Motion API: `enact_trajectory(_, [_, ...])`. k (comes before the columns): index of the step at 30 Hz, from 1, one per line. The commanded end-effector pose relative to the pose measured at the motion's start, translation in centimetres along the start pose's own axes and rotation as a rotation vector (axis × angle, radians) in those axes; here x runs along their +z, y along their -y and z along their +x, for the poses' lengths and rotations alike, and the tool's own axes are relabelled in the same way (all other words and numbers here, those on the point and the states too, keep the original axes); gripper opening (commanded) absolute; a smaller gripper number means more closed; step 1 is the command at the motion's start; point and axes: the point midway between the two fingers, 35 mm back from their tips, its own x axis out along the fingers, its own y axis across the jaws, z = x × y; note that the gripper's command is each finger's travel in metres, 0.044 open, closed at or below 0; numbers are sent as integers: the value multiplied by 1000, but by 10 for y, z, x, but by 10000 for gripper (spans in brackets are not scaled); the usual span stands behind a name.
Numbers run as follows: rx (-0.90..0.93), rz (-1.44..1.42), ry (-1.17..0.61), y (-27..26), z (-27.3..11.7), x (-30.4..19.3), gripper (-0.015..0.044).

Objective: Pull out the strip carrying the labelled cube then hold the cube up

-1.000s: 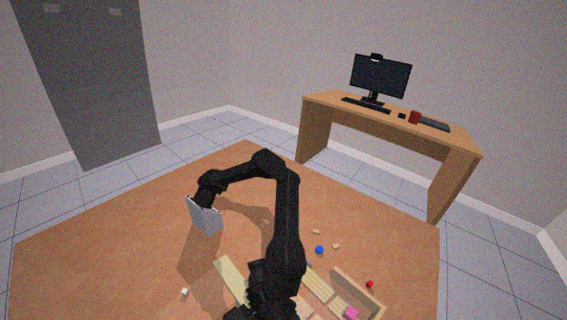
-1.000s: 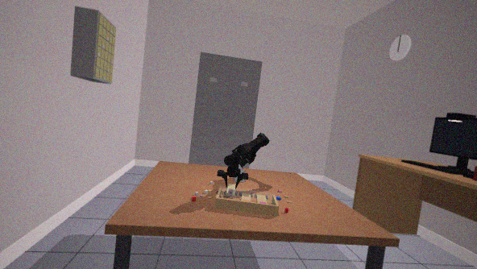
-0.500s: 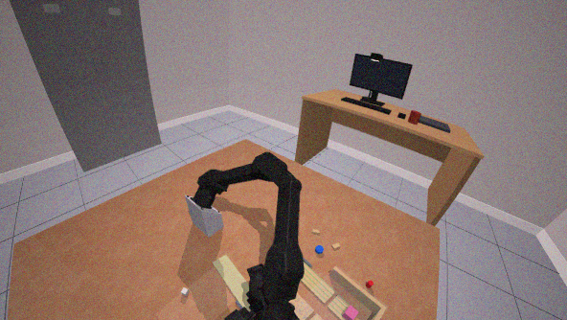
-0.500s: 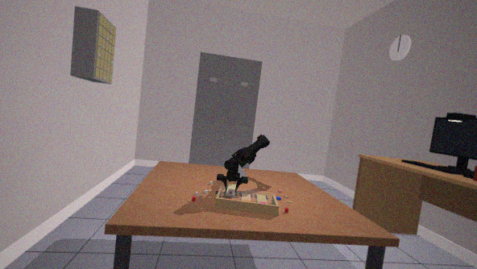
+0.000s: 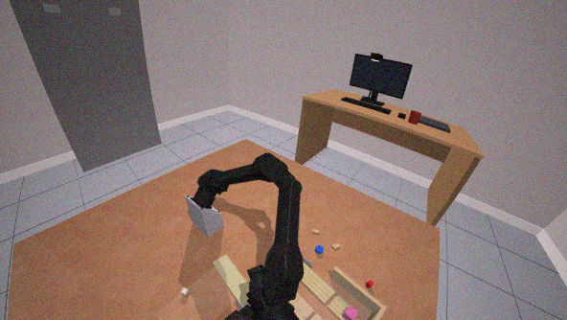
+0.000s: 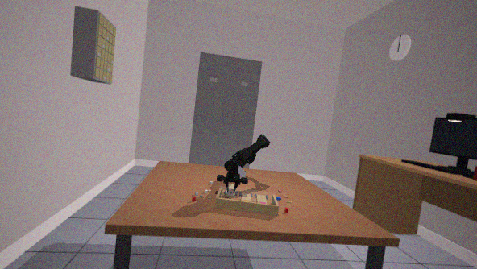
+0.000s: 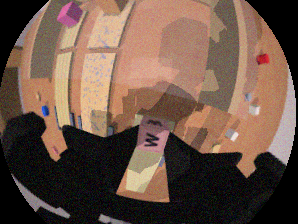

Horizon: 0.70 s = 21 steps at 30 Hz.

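Grey walls frame a blue-tiled room, where a yellow-gridded box hangs at ten o'clock in the exterior view, a grey double door stands at twelve, a round wall clock shows at two and a computer monitor sits on a wooden desk at three. From above, a red mug stands to the right of the monitor.

At centre, a black robot arm reaches over a wooden tabletop to a shallow wooden tray. Seen from the wrist, a blue ball lies outside the tray at nine o'clock, beyond a grooved yellow strip; a pink cube sits at eleven, and a blue-speckled strip runs just to its right.

Near the centre, the pink-sided cube marked "W" sits between the fingers of the gripper, which stand fairly narrow; whether they grip it cannot be told. Its pale yellow strip extends toward six o'clock. A red cylinder lies outside the tray at two.
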Motion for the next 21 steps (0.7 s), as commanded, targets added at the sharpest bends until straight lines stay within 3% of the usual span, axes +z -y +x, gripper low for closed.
enact_trajectory(1, [0,0,2,0,-1,0,46])
enact_trajectory(3, [0,1,2,0,-3,-2,0])
enact_trajectory(21, [2,9,3,-6,-43,-60,0])
